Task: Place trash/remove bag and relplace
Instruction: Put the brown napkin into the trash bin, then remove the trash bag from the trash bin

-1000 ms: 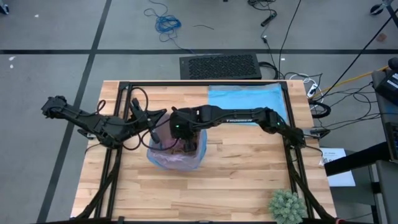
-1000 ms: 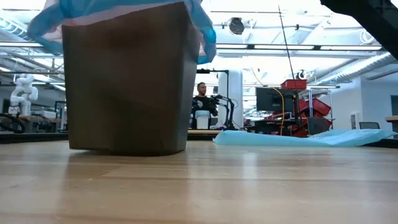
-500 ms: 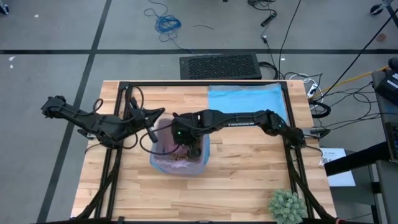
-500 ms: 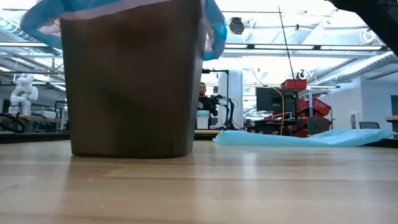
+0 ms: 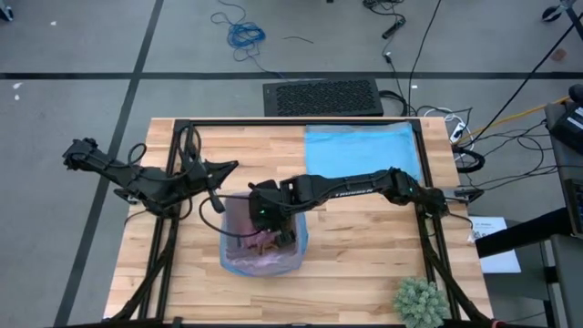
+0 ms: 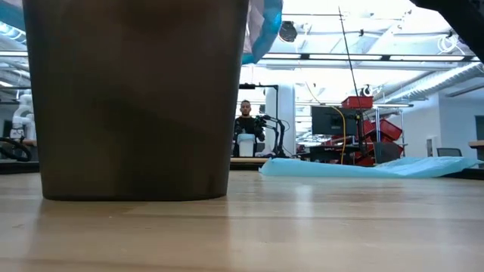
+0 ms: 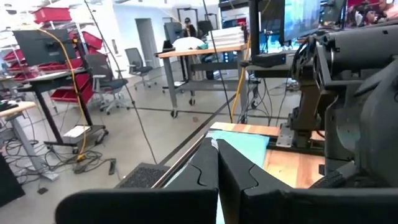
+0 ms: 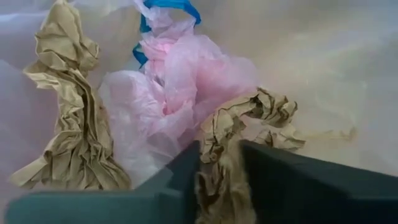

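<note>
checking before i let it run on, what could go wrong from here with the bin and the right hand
The right hand is down in the bin with a brown wad between its fingers; the wad may snag and lift out again. The bin has slid across the table this last second and could tip. Fingers may catch the bag.

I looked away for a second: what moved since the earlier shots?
The bin slid toward the table's front edge, filling more of the low view, with the right gripper inside it among the trash; its fingers parted around a brown wad. The left gripper, blue bag and plant stayed put.
</note>
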Robot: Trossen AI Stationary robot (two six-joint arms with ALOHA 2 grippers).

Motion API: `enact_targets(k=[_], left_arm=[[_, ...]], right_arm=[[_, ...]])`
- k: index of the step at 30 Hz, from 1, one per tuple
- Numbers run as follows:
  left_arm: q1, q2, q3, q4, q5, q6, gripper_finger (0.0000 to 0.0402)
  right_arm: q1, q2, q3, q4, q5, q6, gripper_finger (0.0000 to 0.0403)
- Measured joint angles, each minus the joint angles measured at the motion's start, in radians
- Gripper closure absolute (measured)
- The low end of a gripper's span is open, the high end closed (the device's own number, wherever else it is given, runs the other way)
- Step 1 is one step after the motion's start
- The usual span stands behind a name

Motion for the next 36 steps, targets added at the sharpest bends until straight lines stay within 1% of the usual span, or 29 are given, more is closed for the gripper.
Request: enact_targets(k=[4,7,9,12,16,27,36], left_arm=[[-0.014,-0.001,0.000,0.000,0.000,0.007,0.0401],[-0.024,-0.001,0.000,0.001,0.000,0.029,0.0401],[-0.031,-0.001,0.000,0.001,0.000,0.033,0.0401],[-0.037,-0.001,0.000,0.002,0.000,0.053,0.0401],[-0.043,0.000,0.010,0.000,0.000,0.059,0.0401],[-0.057,-0.002,0.047,0.001,-0.001,0.085,0.0401],[-0.057,-0.001,0.050,0.000,0.000,0.084,0.0401]], right_arm=[[0.005,0.000,0.000,0.005,0.001,0.001,0.0232],[0.015,0.000,0.000,0.023,-0.001,0.000,0.0193],[0.022,0.000,0.001,0.030,-0.003,-0.002,0.0174],[0.033,0.000,0.008,0.036,-0.003,-0.019,0.0156],[0.048,-0.012,0.008,0.065,0.000,-0.038,0.0152],[0.051,-0.069,0.011,0.124,0.012,-0.090,0.0159],[0.024,-0.067,0.011,0.085,0.011,-0.066,0.0160]])
